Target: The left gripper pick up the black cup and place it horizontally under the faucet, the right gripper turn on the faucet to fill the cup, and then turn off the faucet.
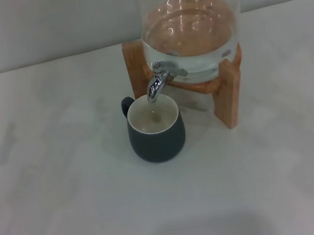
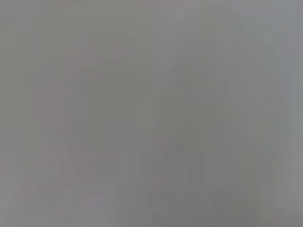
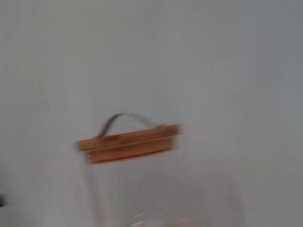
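The black cup (image 1: 156, 129) stands upright on the white table in the head view, directly below the chrome faucet (image 1: 157, 82). Its cream inside faces up and its small handle points to the back left. No stream shows from the spout. The faucet is fixed to a clear glass dispenser (image 1: 191, 29) partly filled with water. Neither gripper appears in the head view. The left wrist view is plain grey. The right wrist view holds the dispenser's wooden lid (image 3: 128, 142) with its metal handle atop the clear glass jar against a pale wall.
The dispenser rests on a wooden stand (image 1: 227, 92) whose legs flank the cup at the back. The white table (image 1: 68, 196) spreads wide on all sides, with a pale wall behind it.
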Available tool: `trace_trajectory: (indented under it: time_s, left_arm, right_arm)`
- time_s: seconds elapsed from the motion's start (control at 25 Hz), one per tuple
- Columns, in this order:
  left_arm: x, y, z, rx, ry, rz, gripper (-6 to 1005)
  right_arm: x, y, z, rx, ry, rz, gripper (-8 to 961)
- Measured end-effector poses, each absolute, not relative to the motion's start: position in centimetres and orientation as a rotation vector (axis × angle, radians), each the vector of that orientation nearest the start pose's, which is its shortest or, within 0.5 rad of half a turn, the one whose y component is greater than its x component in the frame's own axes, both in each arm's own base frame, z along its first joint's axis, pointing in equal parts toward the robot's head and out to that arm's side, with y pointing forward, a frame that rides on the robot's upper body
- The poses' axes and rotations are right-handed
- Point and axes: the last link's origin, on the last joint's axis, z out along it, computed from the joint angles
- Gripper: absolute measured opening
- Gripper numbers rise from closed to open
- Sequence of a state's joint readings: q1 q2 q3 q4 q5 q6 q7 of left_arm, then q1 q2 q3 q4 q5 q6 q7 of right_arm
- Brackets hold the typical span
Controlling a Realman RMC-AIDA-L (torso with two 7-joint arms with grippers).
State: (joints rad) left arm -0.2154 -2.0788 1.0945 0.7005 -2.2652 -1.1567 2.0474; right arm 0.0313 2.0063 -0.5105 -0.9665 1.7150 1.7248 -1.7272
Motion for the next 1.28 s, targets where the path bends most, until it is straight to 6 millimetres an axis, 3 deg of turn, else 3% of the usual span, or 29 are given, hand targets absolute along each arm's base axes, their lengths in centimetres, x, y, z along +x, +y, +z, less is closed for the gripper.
trace_trajectory:
  time_s: [0.2,0.28,0.56,0.76,1.28]
  left_arm:
    - [-30.3,33.1,6.3,-1.797,-0.672,-1.097,586]
    - [-30.3,33.3,6.4,-1.788,-0.675,-1.101,777]
    - [-30.6,33.5,6.6,-1.757,-0.696,-1.111,831]
    - [-30.8,33.6,6.8,-1.740,-0.700,-1.115,831]
    - [-30.6,33.7,6.9,-1.742,-0.694,-1.120,830]
  right_arm:
    - [31.2,21.2,14.3,-2.222,0.547,0.960,626]
    - [29.8,21.5,13.4,-2.299,0.523,0.958,625]
    - [23.4,24.2,8.9,-2.524,0.453,0.880,624]
    - [20.3,25.1,6.6,-2.517,0.435,0.777,621]
    - [19.8,27.8,2.9,-2.410,0.596,0.756,619]
